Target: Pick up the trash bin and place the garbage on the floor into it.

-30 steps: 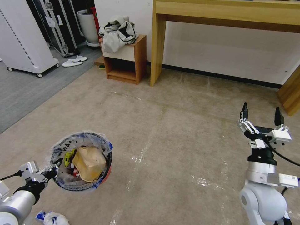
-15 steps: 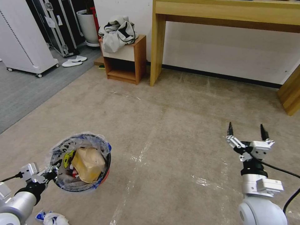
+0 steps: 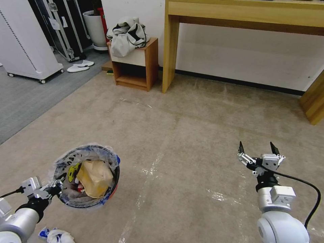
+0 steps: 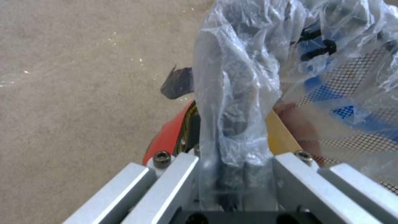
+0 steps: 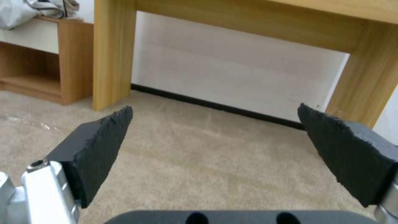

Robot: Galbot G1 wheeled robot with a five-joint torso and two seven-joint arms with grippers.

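Observation:
The trash bin (image 3: 114, 191), red with a printed clear liner, hangs just above the floor (image 3: 189, 135) at lower left. My left gripper (image 3: 57, 185) is shut on its near rim. Garbage lies inside it, with a tan paper bag (image 3: 94, 177) on top. A blue-white wrapper with tissue (image 3: 55, 235) lies on the carpet below the bin. The left wrist view shows the left gripper (image 4: 207, 90) pinching the red wall (image 4: 166, 140) and the liner (image 4: 331, 77). My right gripper (image 3: 257, 148) is open and holds nothing at lower right; its two dark pads (image 5: 99, 146) stand wide apart.
A wooden cabinet (image 3: 135, 65) with bundled cloth (image 3: 127, 33) stands at the back. Beside it is a table leg (image 3: 170, 50), and another leg (image 3: 314, 101) stands at far right. Darker grey carpet (image 3: 27, 98), slippers (image 3: 80, 65) and a white wheeled unit (image 3: 23, 44) lie far left.
My right arm has dropped, gripper still open. The bin in my left gripper has sunk slightly.

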